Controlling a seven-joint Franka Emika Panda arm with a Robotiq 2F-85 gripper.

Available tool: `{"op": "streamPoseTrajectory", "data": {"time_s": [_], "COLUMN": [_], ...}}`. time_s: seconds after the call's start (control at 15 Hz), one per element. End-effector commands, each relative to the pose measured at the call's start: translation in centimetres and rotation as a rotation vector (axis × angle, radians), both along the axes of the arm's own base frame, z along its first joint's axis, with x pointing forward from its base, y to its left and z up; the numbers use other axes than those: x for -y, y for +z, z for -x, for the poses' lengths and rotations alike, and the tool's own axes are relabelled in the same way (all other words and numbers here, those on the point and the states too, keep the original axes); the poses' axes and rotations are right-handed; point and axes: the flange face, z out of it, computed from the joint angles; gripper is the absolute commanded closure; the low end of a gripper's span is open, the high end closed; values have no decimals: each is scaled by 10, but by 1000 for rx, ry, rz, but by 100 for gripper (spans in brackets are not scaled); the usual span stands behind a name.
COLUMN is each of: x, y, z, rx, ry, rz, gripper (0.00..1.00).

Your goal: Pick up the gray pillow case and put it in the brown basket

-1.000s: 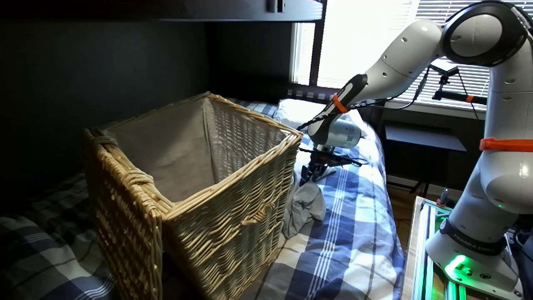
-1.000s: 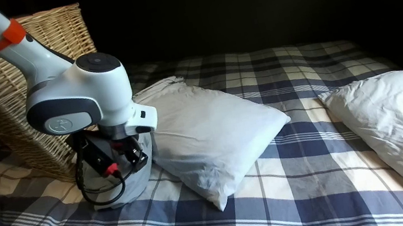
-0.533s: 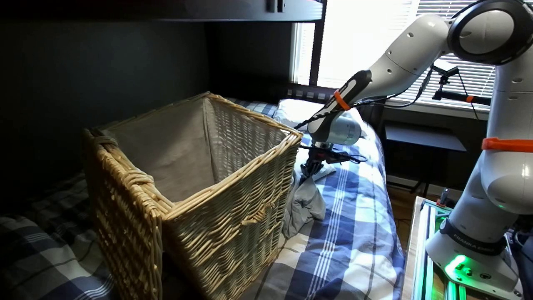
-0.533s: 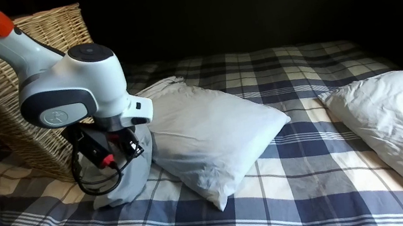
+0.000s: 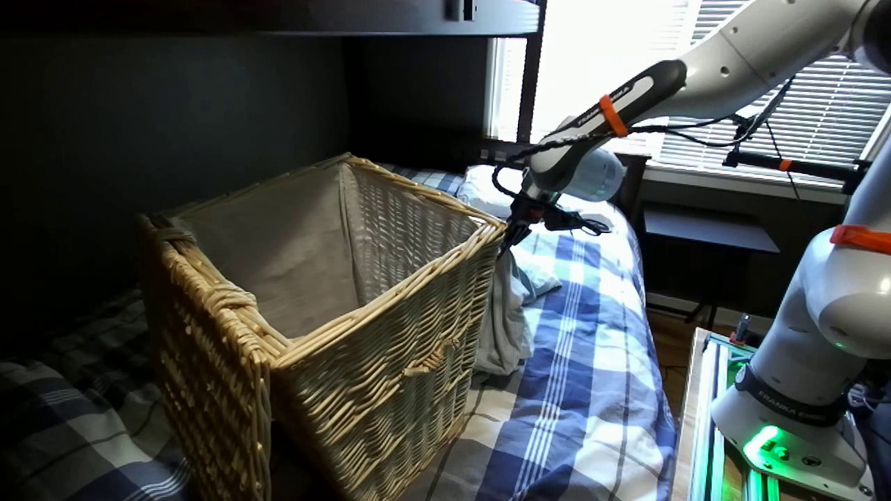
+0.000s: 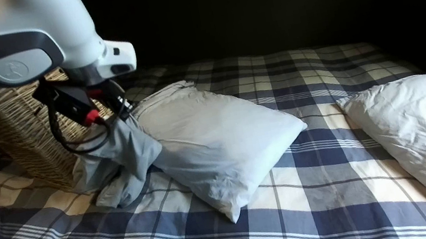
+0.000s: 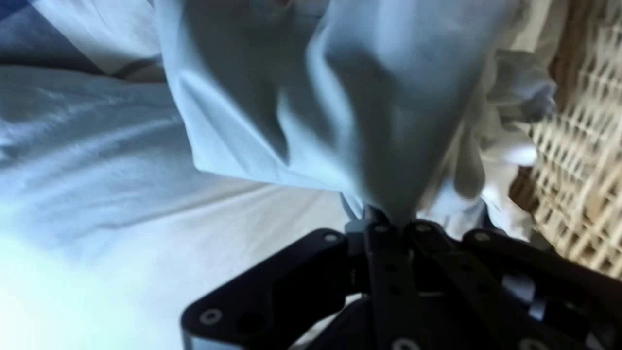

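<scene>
- "FRANKA EMIKA" is printed in pale letters on the dark collar (image 5: 793, 405) of the robot base (image 5: 832, 452); its last letters are blurred.
- The letters "FRANK" are read along the dark strip (image 5: 669, 78) of the robot arm (image 5: 738, 73), where the rest is cut by an orange strap (image 5: 613, 116).
- An emblem is borne by the oval wrist cap (image 6: 17, 68); its lines cannot be made out clearly.

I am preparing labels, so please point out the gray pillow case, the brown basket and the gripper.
Gray pillow case (image 7: 330, 107), wrist view: on its hanging folds.
Brown basket (image 5: 383, 386), in an exterior view: on its outer woven wall.
Gripper (image 7: 398, 227), wrist view: between its closed fingertips.
</scene>
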Motion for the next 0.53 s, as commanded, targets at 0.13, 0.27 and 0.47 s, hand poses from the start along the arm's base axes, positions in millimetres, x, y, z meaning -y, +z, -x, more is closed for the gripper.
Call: {"op": "streamPoseTrajectory", "data": {"time_s": [0.13, 0.27, 0.47], "x": [-33, -47, -66], "y": [135, 178, 228], "z": [36, 45, 65], "rx": [280, 384, 537], "ry": [92, 131, 209], "rz": [-27, -36, -62], "gripper": [100, 100, 100]}}
